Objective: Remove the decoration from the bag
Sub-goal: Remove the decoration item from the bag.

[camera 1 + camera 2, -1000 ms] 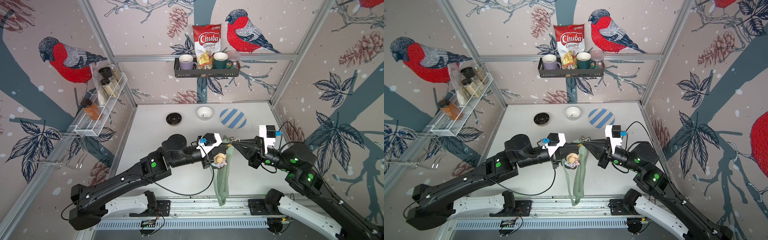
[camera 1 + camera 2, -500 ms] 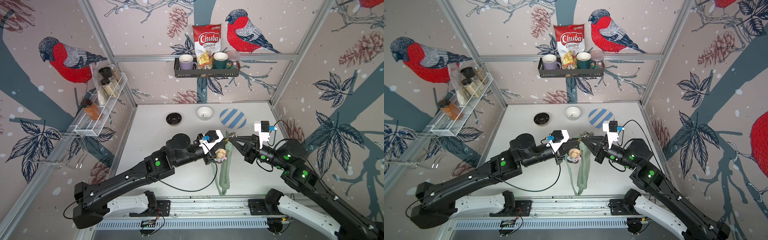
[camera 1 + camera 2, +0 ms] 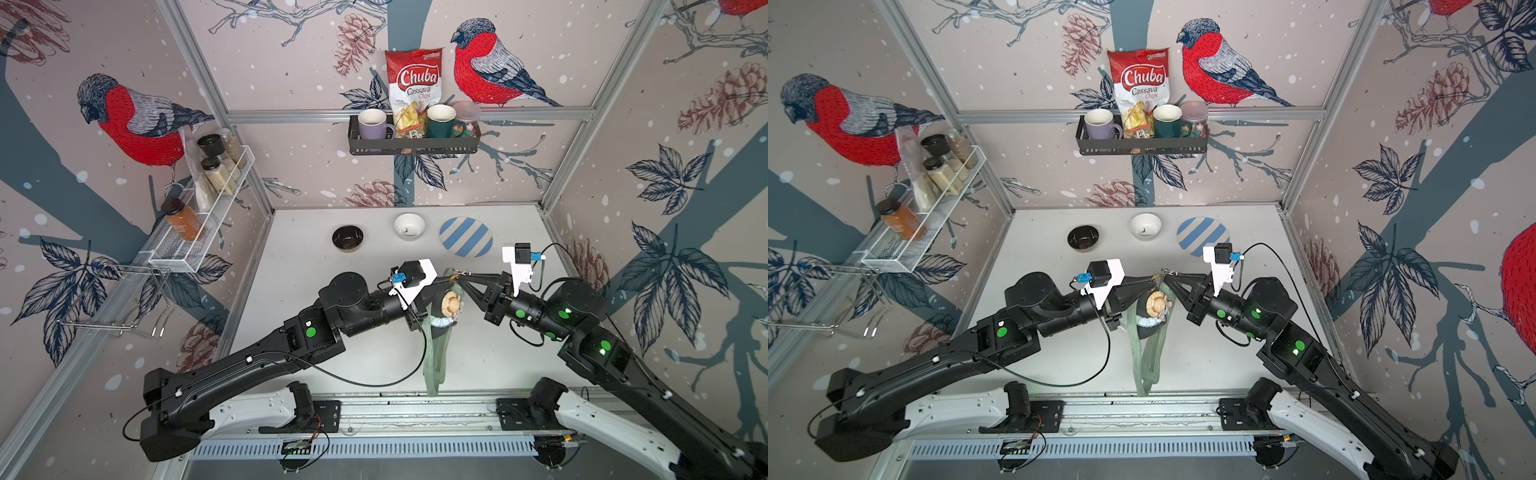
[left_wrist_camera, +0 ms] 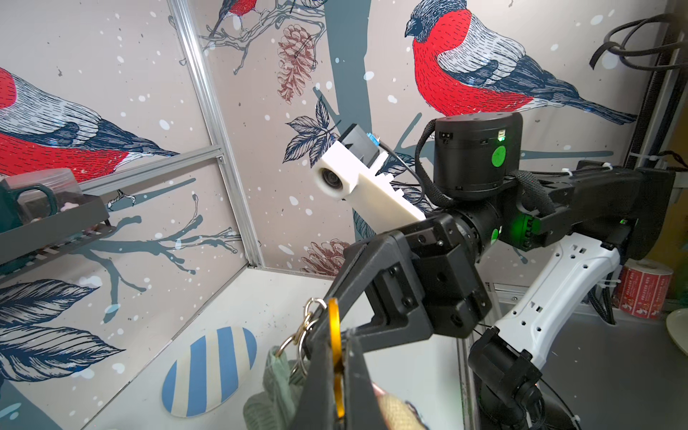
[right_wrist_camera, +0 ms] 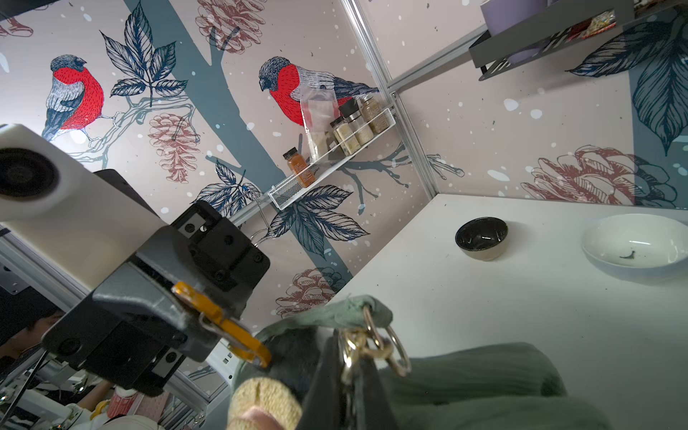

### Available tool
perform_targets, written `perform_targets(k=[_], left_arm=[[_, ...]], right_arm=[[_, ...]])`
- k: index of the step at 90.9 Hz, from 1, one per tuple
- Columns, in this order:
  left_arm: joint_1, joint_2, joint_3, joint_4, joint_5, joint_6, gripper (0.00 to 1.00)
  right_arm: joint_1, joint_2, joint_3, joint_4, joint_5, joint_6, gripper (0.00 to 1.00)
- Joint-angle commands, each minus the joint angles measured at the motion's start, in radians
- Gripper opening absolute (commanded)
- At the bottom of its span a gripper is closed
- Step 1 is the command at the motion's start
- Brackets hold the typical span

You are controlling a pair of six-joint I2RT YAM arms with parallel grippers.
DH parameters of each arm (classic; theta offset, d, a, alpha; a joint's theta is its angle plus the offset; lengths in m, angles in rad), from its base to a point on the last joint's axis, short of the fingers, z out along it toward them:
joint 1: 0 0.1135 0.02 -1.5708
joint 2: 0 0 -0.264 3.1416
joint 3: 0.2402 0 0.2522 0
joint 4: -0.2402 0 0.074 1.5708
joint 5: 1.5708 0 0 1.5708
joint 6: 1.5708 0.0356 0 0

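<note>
The task is under way but, judging from these views, not finished. Both arms meet above the bench (image 3: 299,266) and hold the bag (image 3: 434,365) up by the top of its strap, so its sage-green body hangs down toward the front rail. The decoration (image 3: 451,305) hangs just beside the bag's upper end, touching it, directly below the two sets of fingers. The left gripper (image 3: 448,279) has its fingers (image 5: 227,333) pressed together, and a thin orange clip (image 5: 204,322) seems to be caught between the dark fingers. The right gripper (image 3: 466,279) has its fingers (image 5: 327,387) pinched on the gold clasp (image 5: 355,348), which sits next to the strap ring (image 5: 372,324) of the bag. The wrist views show rings and clasp linked in one short chain, so the plush looks joined to the bag and is not yet free. What seems left is opening or working the clasp off the strap ring, then drawing the decoration away from the bag. Whether the clasp's gate is open cannot be told here.
</note>
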Motion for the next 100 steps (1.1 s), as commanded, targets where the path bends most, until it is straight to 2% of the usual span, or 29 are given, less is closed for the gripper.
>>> perform_targets(k=[1,38,56,72,100], left_arm=[[0.000,-0.010,-0.001,0.043,0.007,-0.002,0.00],[0.001,-0.040,-0.006,0.027,-0.036,0.001,0.00],[0.001,-0.065,-0.009,0.051,-0.022,-0.023,0.00],[0.001,-0.097,-0.010,0.058,-0.054,-0.034,0.00],[0.003,-0.110,0.016,0.011,-0.211,-0.024,0.00]], right_arm=[[-0.001,-0.019,0.000,0.007,0.038,-0.001,0.00],[-0.001,-0.024,0.002,-0.042,0.093,-0.037,0.00],[-0.003,0.008,0.013,-0.113,0.181,-0.066,0.00],[-0.019,0.034,0.004,-0.149,0.274,-0.085,0.00],[-0.078,0.061,0.001,-0.174,0.298,-0.074,0.00]])
